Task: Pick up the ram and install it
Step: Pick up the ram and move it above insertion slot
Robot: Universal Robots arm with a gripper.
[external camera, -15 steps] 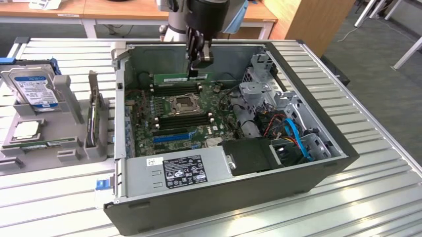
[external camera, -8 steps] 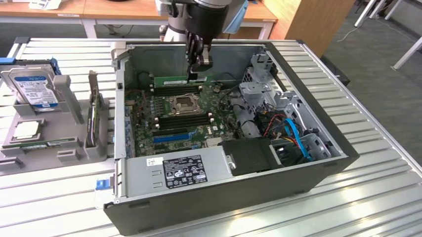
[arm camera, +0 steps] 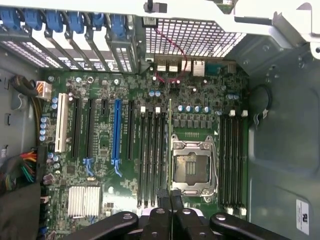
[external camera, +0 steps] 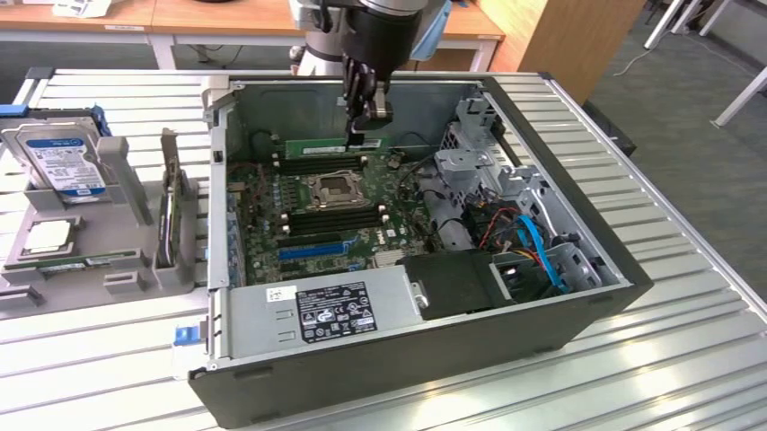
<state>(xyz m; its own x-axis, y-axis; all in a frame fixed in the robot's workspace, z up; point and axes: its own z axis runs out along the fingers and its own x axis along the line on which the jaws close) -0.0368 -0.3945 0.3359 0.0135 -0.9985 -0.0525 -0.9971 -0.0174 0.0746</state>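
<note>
Just beside CPU socket [external camera: 332,187]: ram [external camera: 318,144] stands edge-down, end effector [external camera: 366,135] clenched on its upper edge. Ram seems light, stiff, thin, fragile; best hold by long edges, not chips.

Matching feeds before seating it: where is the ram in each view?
Exterior view: the ram is the green strip held by the gripper, beyond the CPU socket.
Wrist view: the ram is a thin edge-on line running out from the gripper, beside the CPU socket.
Shared landmark: the CPU socket.
</note>
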